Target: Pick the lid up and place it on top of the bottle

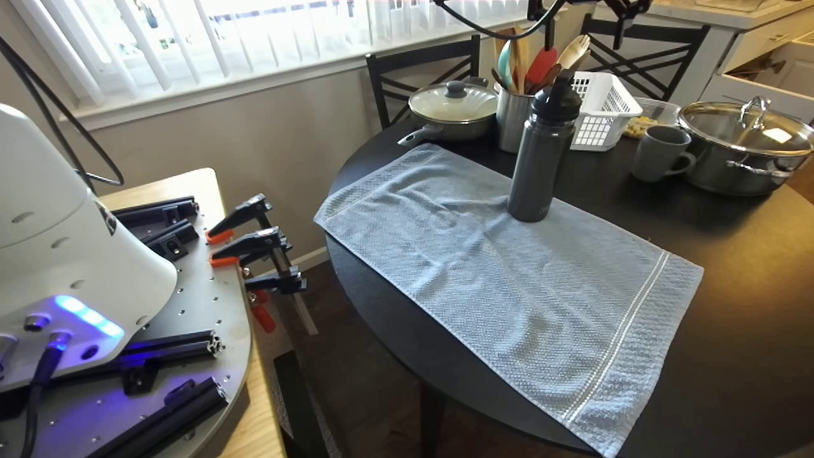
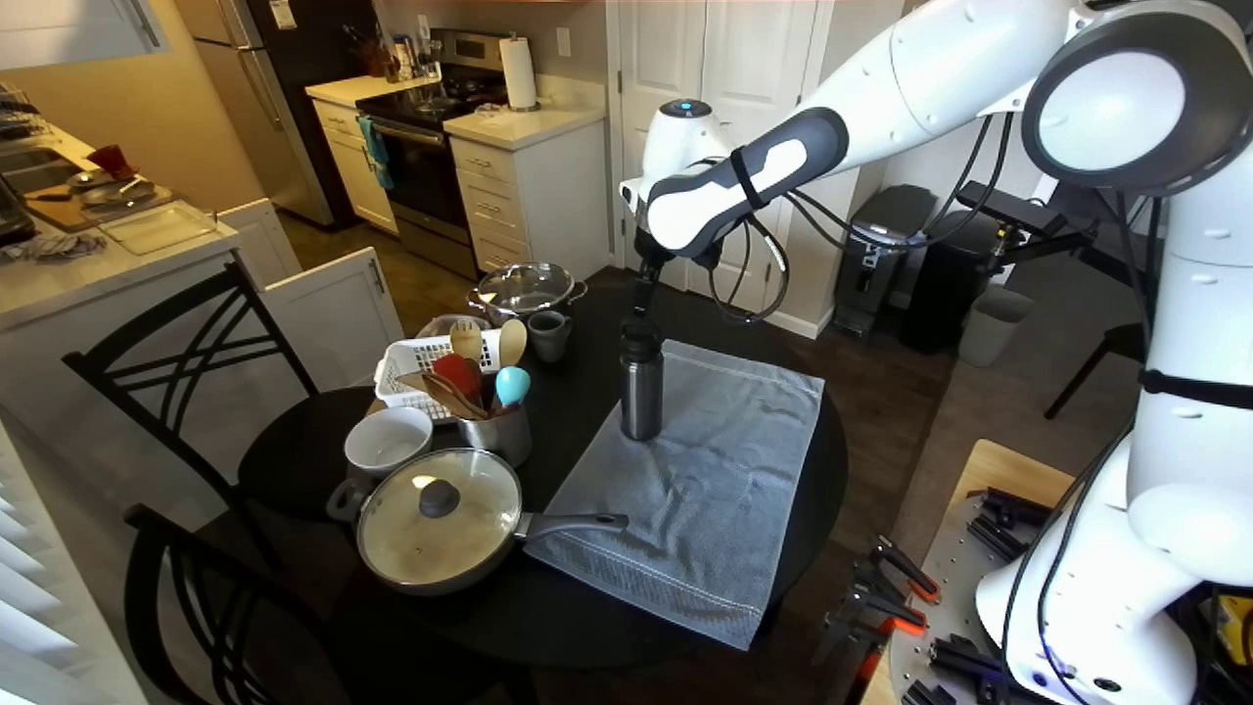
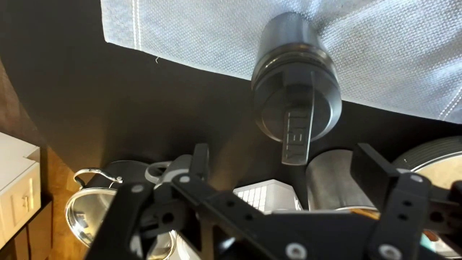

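Utensils (image 1: 541, 66) crowd their holder (image 1: 512, 122) and the lid (image 1: 556, 103) tops the bottle (image 1: 538, 166), pincer (image 3: 282, 153) spread.

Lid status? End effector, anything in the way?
End effector open, gripping nothing. Lid atop upright bottle; tightness can't be told. Utensil holder near bottle, standing apart: possible snag.

In both exterior views the round table (image 1: 718, 331) is overlooked: nearer, towards vertical blinds (image 1: 356, 32); farther back, towards the oven range (image 2: 431, 181). In the wrist view, the water bottle (image 3: 288, 34), shared by all three, is seen closely from above, past the gripper (image 3: 286, 160).
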Robot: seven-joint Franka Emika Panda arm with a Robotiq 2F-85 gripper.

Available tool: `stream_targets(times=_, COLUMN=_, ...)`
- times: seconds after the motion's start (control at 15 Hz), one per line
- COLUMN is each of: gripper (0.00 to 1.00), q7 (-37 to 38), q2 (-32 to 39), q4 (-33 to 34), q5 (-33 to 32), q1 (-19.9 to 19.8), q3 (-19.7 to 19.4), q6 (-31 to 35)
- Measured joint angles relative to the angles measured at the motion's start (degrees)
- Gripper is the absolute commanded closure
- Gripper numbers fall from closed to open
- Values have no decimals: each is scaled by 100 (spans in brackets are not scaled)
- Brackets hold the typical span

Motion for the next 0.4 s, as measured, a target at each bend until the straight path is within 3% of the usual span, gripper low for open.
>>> stream_targets(times=0.4, gripper=0, q7=0, q2=-100, q4=-75, q5=87, q1=-13, q3=43, q6=-4)
